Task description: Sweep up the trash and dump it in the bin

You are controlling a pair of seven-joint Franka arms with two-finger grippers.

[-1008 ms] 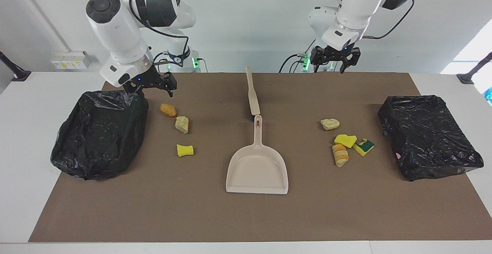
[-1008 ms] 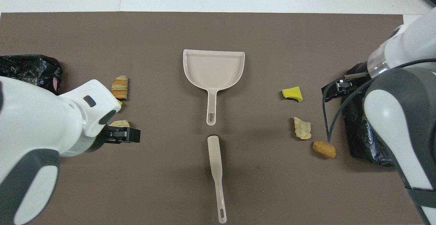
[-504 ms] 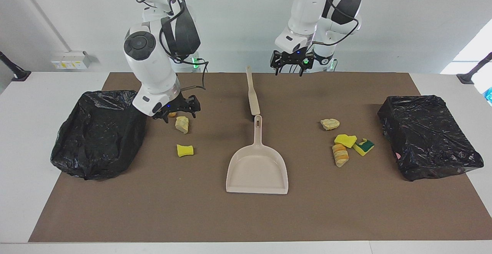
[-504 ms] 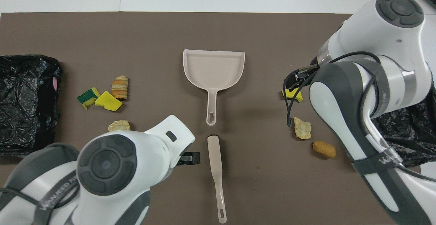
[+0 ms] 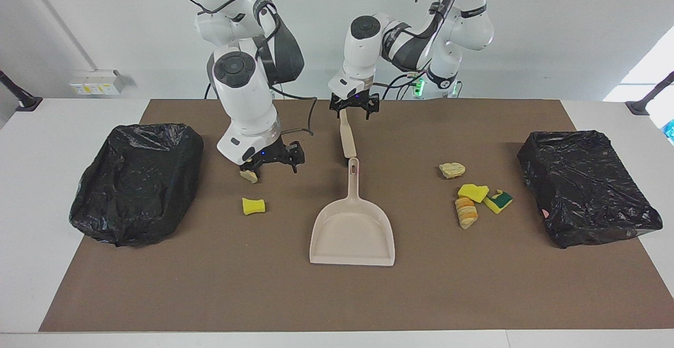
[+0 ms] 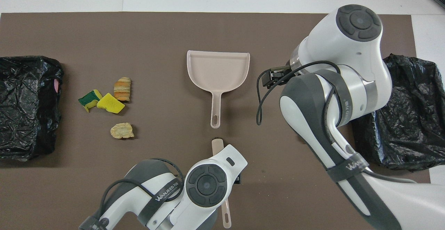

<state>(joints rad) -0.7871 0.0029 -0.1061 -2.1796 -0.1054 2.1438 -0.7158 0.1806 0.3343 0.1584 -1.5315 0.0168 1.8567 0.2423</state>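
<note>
Left gripper point(image 5: 353, 112), jaws spread and empty, poised over the brush point(image 5: 346, 131) at upper centre, long axis running toward the dustpan point(image 5: 352, 232) handle. Right gripper point(image 5: 274, 162), also spread and empty, above the trash point(image 5: 253, 206) at centre left; more scraps centre right. "WANJEED" readable on arm straps.

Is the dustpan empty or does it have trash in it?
Empty. The dustpan lies flat with a bare tray in both views; the scraps sit on the mat.

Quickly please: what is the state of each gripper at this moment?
Left gripper: open, over the brush handle, holding nothing.
Right gripper: open, holding nothing, above the mat beside a beige lump.
</note>
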